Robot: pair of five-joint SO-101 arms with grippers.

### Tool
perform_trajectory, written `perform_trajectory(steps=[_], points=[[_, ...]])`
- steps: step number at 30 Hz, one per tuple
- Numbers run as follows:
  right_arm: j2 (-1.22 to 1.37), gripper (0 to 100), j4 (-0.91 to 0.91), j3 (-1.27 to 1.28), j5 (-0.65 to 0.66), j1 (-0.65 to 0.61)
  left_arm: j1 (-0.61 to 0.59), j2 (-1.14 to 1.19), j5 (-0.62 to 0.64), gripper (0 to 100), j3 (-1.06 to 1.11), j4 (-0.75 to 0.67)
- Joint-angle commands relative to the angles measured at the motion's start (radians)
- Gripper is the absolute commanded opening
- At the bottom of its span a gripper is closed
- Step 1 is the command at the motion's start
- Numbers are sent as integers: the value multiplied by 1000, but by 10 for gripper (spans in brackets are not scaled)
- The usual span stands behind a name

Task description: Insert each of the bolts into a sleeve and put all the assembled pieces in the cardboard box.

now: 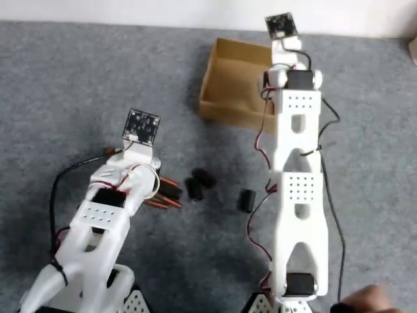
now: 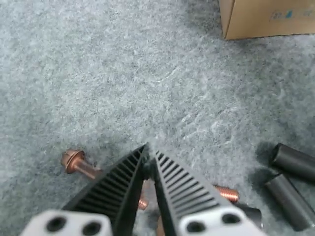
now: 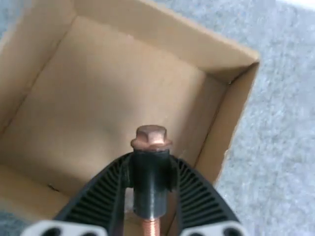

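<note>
Right tool (image 3: 150,163) clamps a sleeve (image 3: 149,189), bolt (image 3: 151,137) inserted, above the cardboard box (image 3: 74,103).

Overhead and wrist cameras (close) share box (image 1: 229,112).

We note matt brown cardboard, smooth-faced, for the box (image 3: 162,37). The bolt (image 3: 151,137) is copper-toned metal w/ a soft sheen and a threaded shank; its sleeve (image 3: 150,182) is matt black plastic. Fingers (image 2: 123,182): ribbed black plastic. Arm shells (image 1: 296,189): smooth white plastic. Ground cloth (image 2: 123,73): rough grey felt-like fabric.
</note>
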Motion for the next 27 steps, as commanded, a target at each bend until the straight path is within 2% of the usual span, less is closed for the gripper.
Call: perform_trajectory(steps=[1, 5, 10, 12, 19, 24, 27], points=[[-19, 10, 7, -148, -2, 15, -8, -1, 8, 7, -45, -25], [-22, 46, 41, -150, -2, 12, -8, 1, 8, 7, -45, -25], [-19, 322, 137, -151, 0, -18, -4, 1, 8, 7, -45, -25], [-22, 396, 179, -151, -2, -27, 7, 1, 8, 7, -45, -26], [-114, 399, 323, -151, -8, -77, 8, 1, 5, 7, -45, -26], [-255, 399, 325, -148, -161, -61, 7, 2, 5, 7, -45, -26], [-341, 399, 328, -94, -178, -59, 7, 2, 5, 7, -45, -26]])
